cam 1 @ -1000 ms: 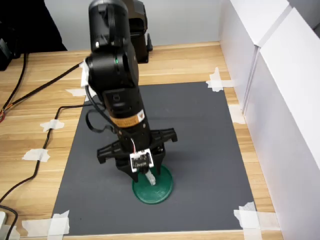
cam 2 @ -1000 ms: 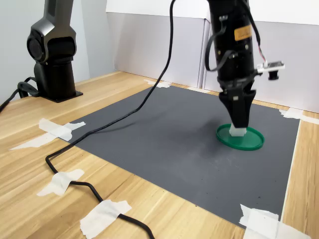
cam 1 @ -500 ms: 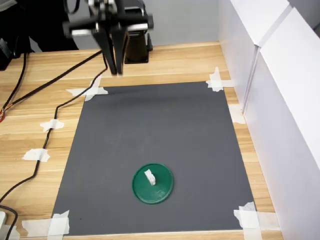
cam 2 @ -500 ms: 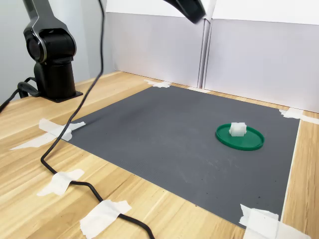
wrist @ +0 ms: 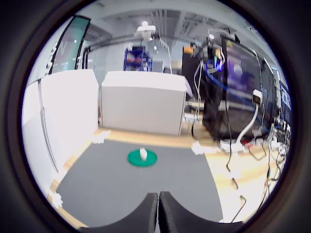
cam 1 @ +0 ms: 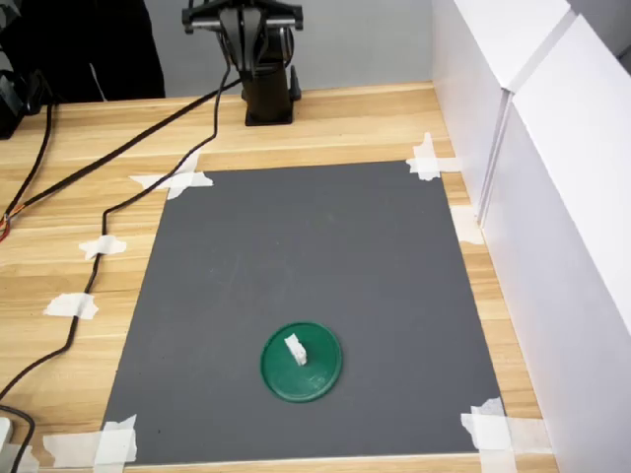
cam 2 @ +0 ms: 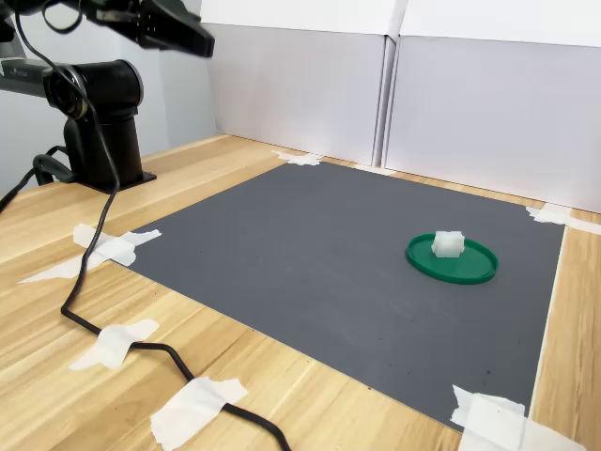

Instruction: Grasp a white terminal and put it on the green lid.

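Gripper [wrist: 158, 212] fingers sit pressed together with nothing between them, as I read it from the wrist view, where the two dark tips meet along a thin seam. Half a second ago the arm was still swinging up and away over the far edge of the mat; now I see it folded back above its base [cam 1: 268, 99] at the top centre of the first exterior view, and stretched level across the upper left of the second exterior view. A second ago it stood right over the green lid [cam 1: 302, 362].

I count one white terminal [cam 1: 295, 349], standing on the green lid, slightly toward the lid's upper left in the first exterior view, unchanged since half a second ago. One green lid lies on the dark mat [cam 1: 306, 256], in the lower centre of the first exterior view and at right of centre in the second exterior view. One mat is taped to the wooden table [cam 1: 89, 197], well apart from the gripper.
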Controlling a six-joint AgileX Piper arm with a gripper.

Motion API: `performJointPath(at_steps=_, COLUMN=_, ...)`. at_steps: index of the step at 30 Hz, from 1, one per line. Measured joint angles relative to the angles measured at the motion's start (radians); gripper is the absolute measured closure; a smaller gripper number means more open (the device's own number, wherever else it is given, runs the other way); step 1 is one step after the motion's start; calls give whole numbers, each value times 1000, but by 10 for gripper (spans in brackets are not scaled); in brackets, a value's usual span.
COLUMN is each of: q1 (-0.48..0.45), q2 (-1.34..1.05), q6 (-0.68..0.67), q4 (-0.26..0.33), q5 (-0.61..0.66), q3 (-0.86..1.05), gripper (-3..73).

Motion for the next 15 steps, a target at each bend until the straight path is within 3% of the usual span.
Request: performJointPath(at_steps=15, q1=-22, q2=-2, q6=82, q4=-10, q5=-46, q3=2, gripper=711)
